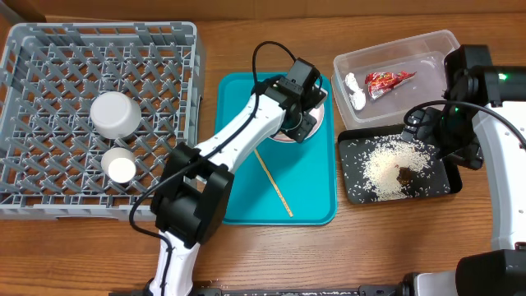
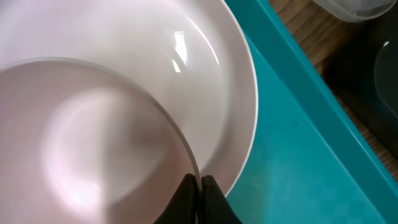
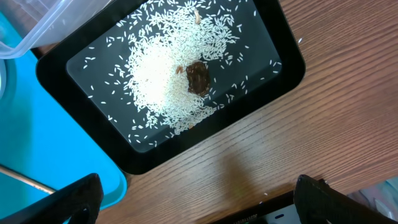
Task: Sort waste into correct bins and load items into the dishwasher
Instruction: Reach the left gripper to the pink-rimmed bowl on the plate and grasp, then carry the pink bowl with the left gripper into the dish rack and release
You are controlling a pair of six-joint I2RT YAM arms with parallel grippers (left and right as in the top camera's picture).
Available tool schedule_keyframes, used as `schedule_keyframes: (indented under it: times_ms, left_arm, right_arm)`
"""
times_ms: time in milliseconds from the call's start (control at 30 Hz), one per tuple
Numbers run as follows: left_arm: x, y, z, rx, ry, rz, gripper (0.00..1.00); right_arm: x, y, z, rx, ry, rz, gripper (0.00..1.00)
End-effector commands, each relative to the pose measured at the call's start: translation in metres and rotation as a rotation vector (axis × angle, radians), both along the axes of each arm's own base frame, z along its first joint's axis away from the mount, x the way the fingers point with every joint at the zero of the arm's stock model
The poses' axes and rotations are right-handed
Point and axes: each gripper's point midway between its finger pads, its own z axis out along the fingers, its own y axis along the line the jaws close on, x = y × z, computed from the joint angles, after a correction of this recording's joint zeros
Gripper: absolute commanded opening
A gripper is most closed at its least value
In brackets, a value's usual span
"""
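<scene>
My left gripper [image 1: 302, 113] is over the teal tray [image 1: 242, 123], shut on the rim of the pale pinkish bowl [image 2: 93, 143]; its fingers [image 2: 200, 186] pinch the thin edge. A white plate [image 2: 208, 81] lies under the bowl. The wooden stick [image 1: 273, 182] lies on the teal tray. The grey dish rack [image 1: 49, 49] holds a light grey bowl [image 1: 115, 113] and a white cup [image 1: 121, 167]. The clear tub [image 1: 427, 41] holds the wrapper [image 1: 388, 80] and tissue [image 1: 355, 90]. The black tray [image 1: 353, 193] holds rice [image 3: 161, 74] and a brown scrap [image 3: 198, 76]. My right gripper [image 3: 205, 205] is open and empty above it.
The dish rack takes the left of the wooden table, the teal tray the middle, the tub and black tray the right. Bare wood [image 3: 261, 143] lies beside the black tray. The right arm's base [image 1: 501, 90] stands at the bottom edge.
</scene>
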Motion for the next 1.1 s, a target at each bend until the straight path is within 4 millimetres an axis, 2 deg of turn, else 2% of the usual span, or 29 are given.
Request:
schedule_keyframes:
  times_ms: [0, 133, 300, 367, 467, 633, 700, 767, 933, 1067]
  left_arm:
    - [0.007, 0.002, 0.048, -0.046, -0.090, 0.033, 0.04]
    - [0.013, 0.016, 0.101, -0.135, -0.160, 0.105, 0.04]
    - [0.020, 0.049, 0.162, -0.326, -0.185, 0.140, 0.04]
    - [0.024, 0.067, 0.178, -0.417, -0.166, 0.156, 0.04]
    - [0.028, 0.098, 0.190, -0.554, -0.103, 0.181, 0.04]
    - [0.032, 0.151, 0.195, -0.763, -0.010, 0.195, 0.04]
    - [0.035, 0.171, 0.191, -0.824, 0.018, 0.214, 0.04]
    - [0.039, 0.189, 0.183, -0.880, 0.052, 0.245, 0.04]
    - [0.049, 0.218, 0.166, -1.073, 0.138, 0.274, 0.04]
    - [0.058, 0.243, 0.138, -1.150, 0.198, 0.346, 0.04]
  right_arm:
    - [0.003, -0.003, 0.010, -0.011, -0.042, -0.013, 1.00]
    - [0.003, -0.003, 0.010, -0.011, -0.042, -0.013, 1.00]
    - [0.004, -0.003, 0.010, -0.011, -0.042, -0.013, 1.00]
    - [0.003, -0.003, 0.010, -0.011, -0.042, -0.013, 1.00]
    - [0.003, -0.003, 0.010, -0.011, -0.042, -0.013, 1.00]
    - [0.004, -0.002, 0.010, -0.008, -0.043, -0.013, 1.00]
    - [0.004, -0.002, 0.010, -0.008, -0.042, -0.012, 1.00]
    - [0.003, -0.002, 0.010, -0.008, -0.042, -0.012, 1.00]
    - [0.003, -0.002, 0.010, -0.004, -0.042, -0.012, 1.00]
    - [0.003, -0.002, 0.010, -0.004, -0.039, -0.012, 1.00]
